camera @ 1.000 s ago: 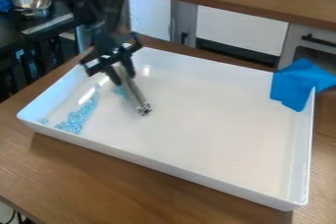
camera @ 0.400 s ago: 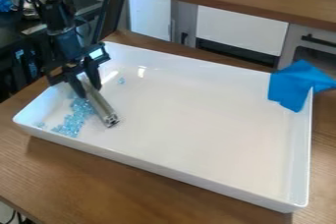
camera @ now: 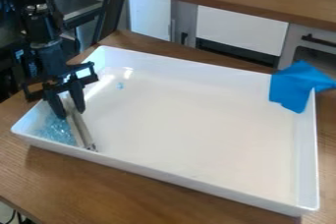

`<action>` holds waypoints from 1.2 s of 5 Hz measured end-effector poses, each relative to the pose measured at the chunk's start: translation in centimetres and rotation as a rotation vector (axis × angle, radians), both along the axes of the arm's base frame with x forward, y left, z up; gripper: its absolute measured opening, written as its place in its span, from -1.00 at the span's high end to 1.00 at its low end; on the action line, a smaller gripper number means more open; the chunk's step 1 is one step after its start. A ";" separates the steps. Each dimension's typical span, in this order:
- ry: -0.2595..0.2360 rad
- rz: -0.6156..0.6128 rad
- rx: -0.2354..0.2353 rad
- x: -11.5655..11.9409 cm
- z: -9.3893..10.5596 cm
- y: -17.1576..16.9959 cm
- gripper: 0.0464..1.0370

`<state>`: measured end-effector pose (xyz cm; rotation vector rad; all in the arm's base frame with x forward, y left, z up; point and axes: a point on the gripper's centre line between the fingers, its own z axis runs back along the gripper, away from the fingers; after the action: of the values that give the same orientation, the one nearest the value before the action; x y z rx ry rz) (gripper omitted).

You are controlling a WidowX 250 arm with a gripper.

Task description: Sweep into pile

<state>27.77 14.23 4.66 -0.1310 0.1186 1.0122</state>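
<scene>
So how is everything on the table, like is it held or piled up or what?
Gripper: closed on the silver tool
Silver tool: held, leaning in the tray
Main bead bunch: loosely gathered, beside the tool
Stray blue bit: apart from the bunch
Tray: upright
Blue cloth: draped over the tray's corner

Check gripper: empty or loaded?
Loaded. The gripper has its two fingers on either side of the silver tool, which slants down into the white tray, beside the blue beads.
</scene>
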 end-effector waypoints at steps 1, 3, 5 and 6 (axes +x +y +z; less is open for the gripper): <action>-0.095 -0.095 -0.047 -0.1 0.8 -1.8 0.40; -0.281 -0.327 -0.271 5.3 4.0 -11.3 0.40; -0.266 -0.487 -0.336 8.4 2.8 -19.2 0.40; -0.301 -0.574 -0.299 8.9 1.7 -22.3 0.40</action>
<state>36.71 -8.03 6.34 -0.4914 0.0269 0.3891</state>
